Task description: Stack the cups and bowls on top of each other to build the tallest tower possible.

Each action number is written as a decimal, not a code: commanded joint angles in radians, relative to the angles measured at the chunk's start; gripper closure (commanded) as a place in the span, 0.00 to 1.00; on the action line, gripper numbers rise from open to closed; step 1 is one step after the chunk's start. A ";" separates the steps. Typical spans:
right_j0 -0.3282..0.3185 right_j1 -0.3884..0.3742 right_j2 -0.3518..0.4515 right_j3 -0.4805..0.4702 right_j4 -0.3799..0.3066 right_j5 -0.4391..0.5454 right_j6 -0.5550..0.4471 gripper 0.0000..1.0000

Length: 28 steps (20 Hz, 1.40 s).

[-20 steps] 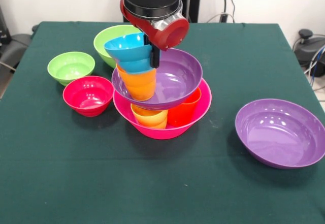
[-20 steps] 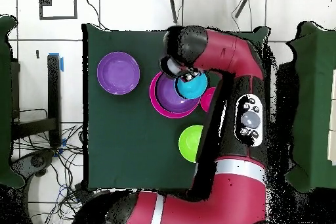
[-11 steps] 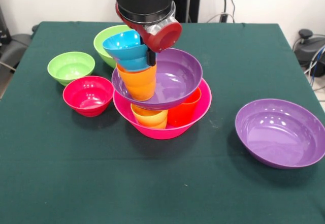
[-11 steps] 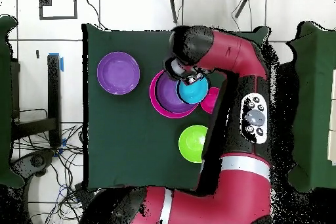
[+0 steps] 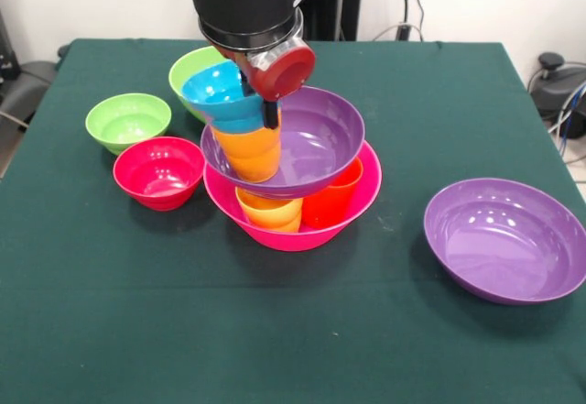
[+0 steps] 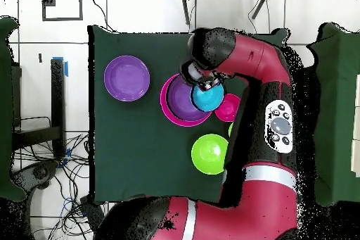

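Up top, your jaws (image 5: 265, 103) are pinching the light, slick blue bowl (image 5: 220, 91) by its rim, tilting over the orange cup (image 5: 249, 152), so you're risking slip.

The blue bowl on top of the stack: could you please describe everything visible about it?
The small glossy blue plastic bowl is round, with a lighter turquoise inside. It sits tilted toward the camera in the front view, its base on the orange plastic cup standing in the wide purple bowl. The robot's pincer reaches down at its rim; its grip is hidden.
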 commanded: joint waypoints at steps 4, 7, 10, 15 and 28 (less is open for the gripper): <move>-0.005 0.034 0.121 0.027 -0.042 0.015 -0.172 0.00; -0.007 0.040 0.127 0.018 -0.042 0.022 -0.171 0.00; -0.007 0.046 0.130 0.005 -0.045 0.025 -0.169 0.00; -0.001 0.033 0.124 -0.006 -0.049 0.056 -0.160 0.00; 0.072 -0.066 0.051 0.056 -0.128 0.035 -0.121 0.00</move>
